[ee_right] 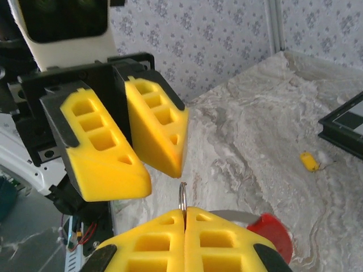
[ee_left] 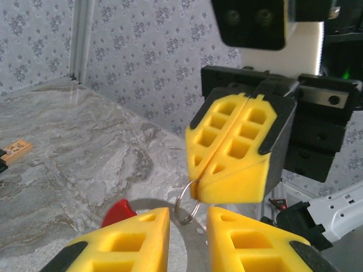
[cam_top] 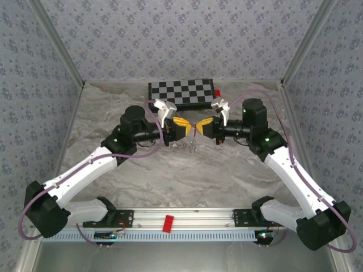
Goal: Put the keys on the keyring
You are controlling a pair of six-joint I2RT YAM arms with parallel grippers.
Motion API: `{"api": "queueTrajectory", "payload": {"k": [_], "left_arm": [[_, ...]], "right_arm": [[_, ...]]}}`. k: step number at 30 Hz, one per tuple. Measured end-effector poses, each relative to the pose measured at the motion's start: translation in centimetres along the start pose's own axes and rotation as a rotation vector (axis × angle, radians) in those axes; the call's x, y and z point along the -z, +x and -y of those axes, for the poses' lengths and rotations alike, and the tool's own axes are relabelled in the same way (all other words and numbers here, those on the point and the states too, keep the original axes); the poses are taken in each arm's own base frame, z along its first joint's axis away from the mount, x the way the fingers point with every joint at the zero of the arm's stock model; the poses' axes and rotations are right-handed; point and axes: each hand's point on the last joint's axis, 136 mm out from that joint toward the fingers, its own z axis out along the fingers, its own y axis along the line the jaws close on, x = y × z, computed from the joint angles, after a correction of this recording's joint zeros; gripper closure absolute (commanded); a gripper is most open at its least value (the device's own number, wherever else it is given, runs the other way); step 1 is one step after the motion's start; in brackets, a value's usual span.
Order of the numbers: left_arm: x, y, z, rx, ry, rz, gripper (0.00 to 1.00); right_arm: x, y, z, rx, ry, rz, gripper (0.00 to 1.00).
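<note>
The left tool point(cam_top: 183, 124) and right tool point(cam_top: 202, 125) face tip to tip (both yellow) before the chessboard point(cam_top: 181, 90).

Left wrist: left gripper point(ee_left: 188, 224) cropped by the bottom edge just below the fingertips. Keyring point(ee_left: 120, 212) mostly behind those fingers; a grey arc and the red section show. Small wire ring point(ee_left: 187, 205): top hidden in the right gripper point(ee_left: 205, 174), bottom in view in the gap between the left fingers. Key point(ee_left: 17, 149) blurred, form unclear.

Right wrist: wire ring's lower half buried between the right gripper's fingers. Chessboard point(ee_right: 343, 126) cut by the right edge.

Overhead: dangling bit point(cam_top: 194, 145) under the two grippers, too small to identify.
</note>
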Motion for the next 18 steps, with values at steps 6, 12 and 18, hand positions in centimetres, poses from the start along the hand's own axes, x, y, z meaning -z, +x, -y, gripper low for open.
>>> {"api": "queueTrajectory", "payload": {"k": [6,12,18], "left_arm": [[-0.15,0.61,0.12,-0.007,0.015,-0.028,0.76],[-0.45,0.74,-0.1,-0.006,0.015,-0.041,0.72],[-0.91,0.98,-0.29,-0.002,0.022,-0.055,0.72]], "right_arm": [[-0.27,0.92,0.11,-0.017,-0.013,-0.033,1.0],[-0.22,0.98,-0.04,-0.015,-0.018,-0.039,1.0],[-0.22,1.0,-0.23,-0.015,-0.029,-0.04,1.0]]}}
